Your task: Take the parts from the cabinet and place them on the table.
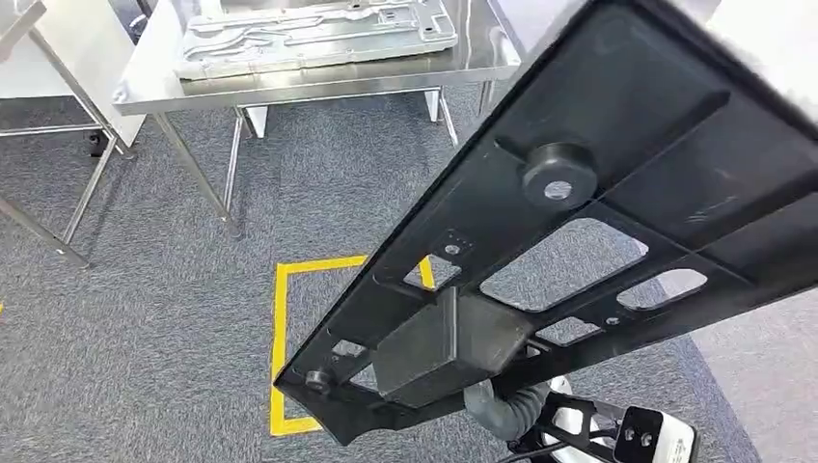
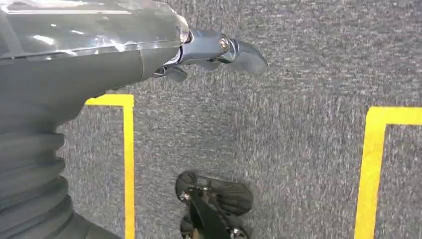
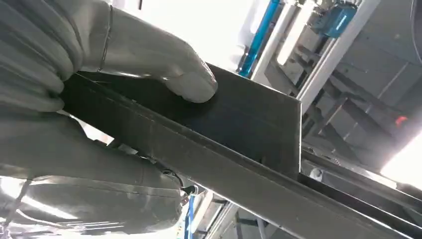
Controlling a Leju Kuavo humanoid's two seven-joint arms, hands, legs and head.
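From my head camera, a long black part [image 1: 579,241] with cut-out windows and a round knob slants across the frame above grey carpet [image 1: 174,318] and a yellow floor marking [image 1: 281,328]. A steel table [image 1: 289,82] stands ahead, a flat grey part [image 1: 318,34] lying on its top.

At my left wrist, my left hand [image 2: 209,52] hangs over the carpet, holding nothing, its fingers lightly curled and apart.

At my right wrist, my right hand [image 3: 99,99] grips the black part's edge, thumb [image 3: 179,74] pressed on one face and the rest of the hand under the other.
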